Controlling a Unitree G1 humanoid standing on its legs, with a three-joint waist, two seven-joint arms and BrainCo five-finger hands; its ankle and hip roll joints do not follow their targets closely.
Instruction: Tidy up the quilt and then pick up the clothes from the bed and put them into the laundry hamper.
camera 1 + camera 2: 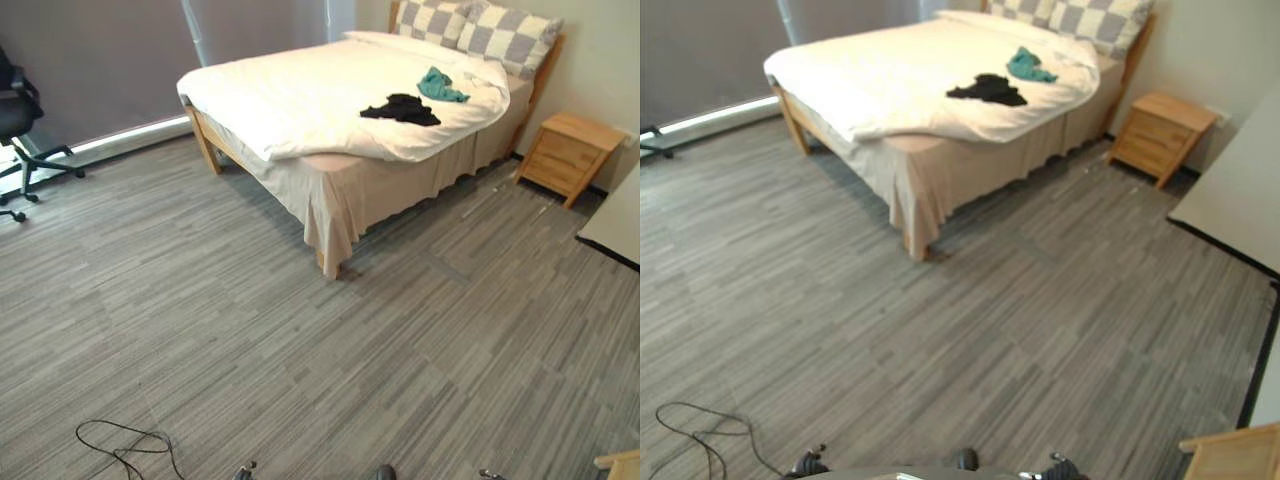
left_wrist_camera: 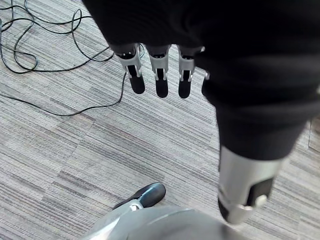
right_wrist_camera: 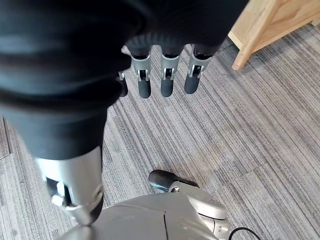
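**Clothes on the bed, both hands empty over the floor**

The grey striped carpet floor fills the room. On it stands the wooden-framed bed with a beige skirt, covered by the white quilt, with two grey-and-white checked pillows at its head. A light wooden nightstand stands beside the bed. On the quilt lie a black garment and, just beside it nearer the pillows, a teal garment. The left hand and right hand hang over the floor, fingers straight, holding nothing.
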